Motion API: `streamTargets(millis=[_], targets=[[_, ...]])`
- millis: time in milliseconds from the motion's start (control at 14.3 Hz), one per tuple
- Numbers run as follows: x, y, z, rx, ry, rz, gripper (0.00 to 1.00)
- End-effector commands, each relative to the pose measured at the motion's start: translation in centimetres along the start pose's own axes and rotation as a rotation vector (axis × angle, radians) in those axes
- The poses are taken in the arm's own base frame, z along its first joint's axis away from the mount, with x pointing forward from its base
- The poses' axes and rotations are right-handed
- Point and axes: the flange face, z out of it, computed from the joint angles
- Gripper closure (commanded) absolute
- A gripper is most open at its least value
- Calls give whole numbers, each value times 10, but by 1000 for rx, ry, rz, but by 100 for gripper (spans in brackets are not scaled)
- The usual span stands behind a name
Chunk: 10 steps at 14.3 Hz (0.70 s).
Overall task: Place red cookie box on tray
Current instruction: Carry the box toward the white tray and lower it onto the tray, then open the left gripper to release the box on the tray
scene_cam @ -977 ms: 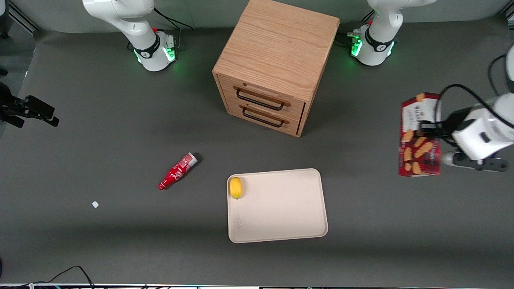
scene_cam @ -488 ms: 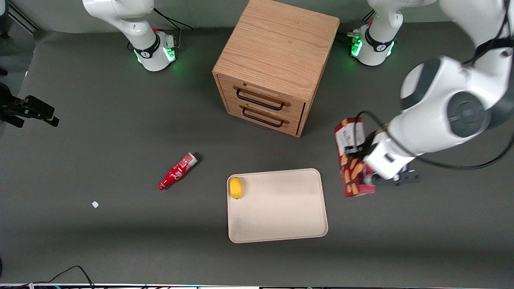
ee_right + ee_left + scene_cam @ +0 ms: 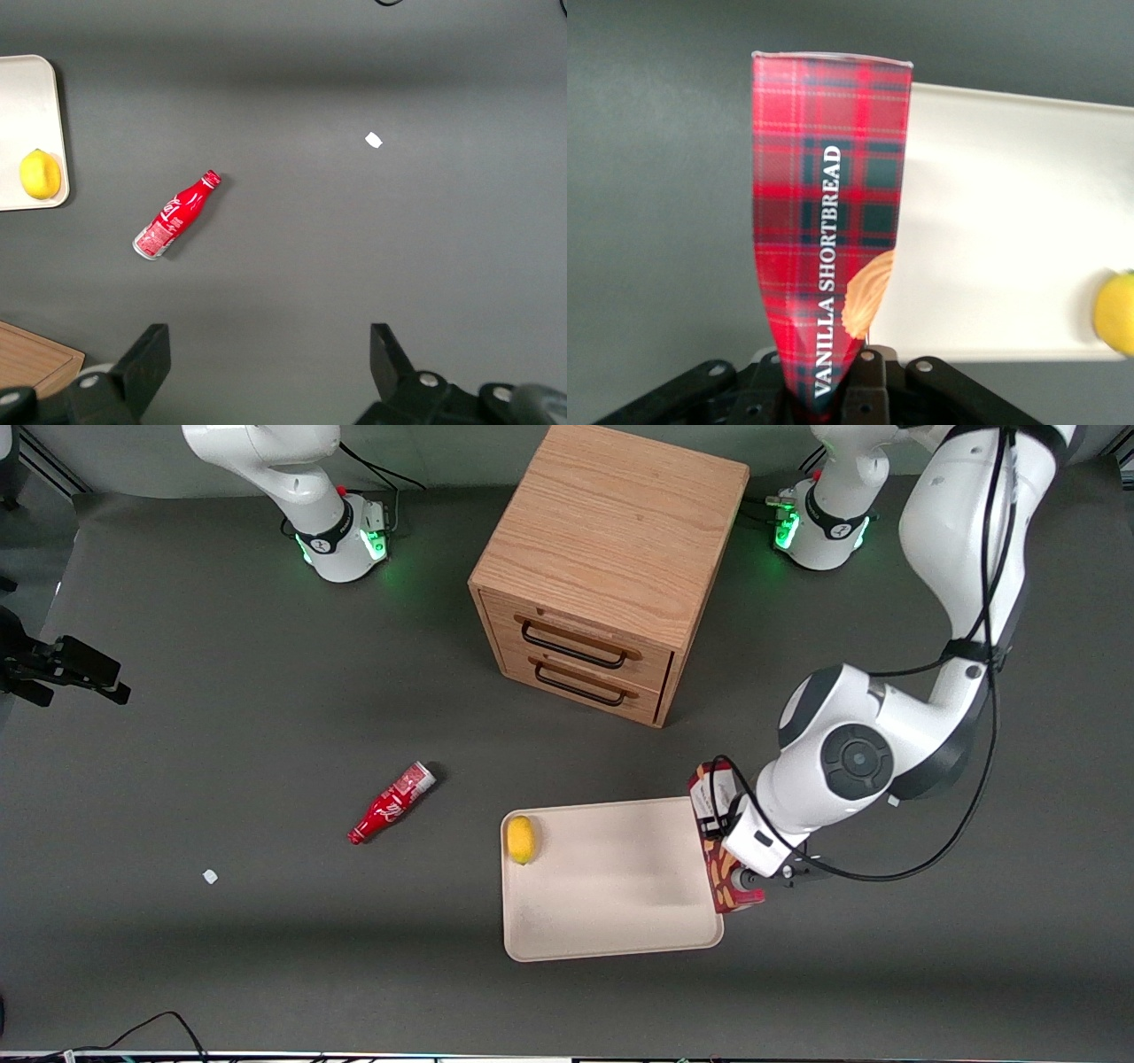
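The slim dark-red plaid cardboard cookie box (image 3: 828, 239) was held clamped in the gripper (image 3: 833, 403) above the working-arm-side rim of the flat cream rectangular tray (image 3: 611, 895), its long axis parallel to that rim; the tray's open floor lay toward the parked arm.

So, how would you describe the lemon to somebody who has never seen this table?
Find the wooden cabinet, then the cream tray nearer the front camera. The lemon lies in the tray's corner toward the parked arm's end; the pincer holds the red cookie box over the tray's edge toward the working arm. It is the only small yellow oval thing.
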Motion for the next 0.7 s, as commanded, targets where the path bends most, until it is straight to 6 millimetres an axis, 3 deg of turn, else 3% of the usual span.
streamTargets(millis=[0,279,628], targets=[[2,10,29,15,46,6,100],[0,16,75,50,100,10,100],[-3,19,88,58,106,23,100]])
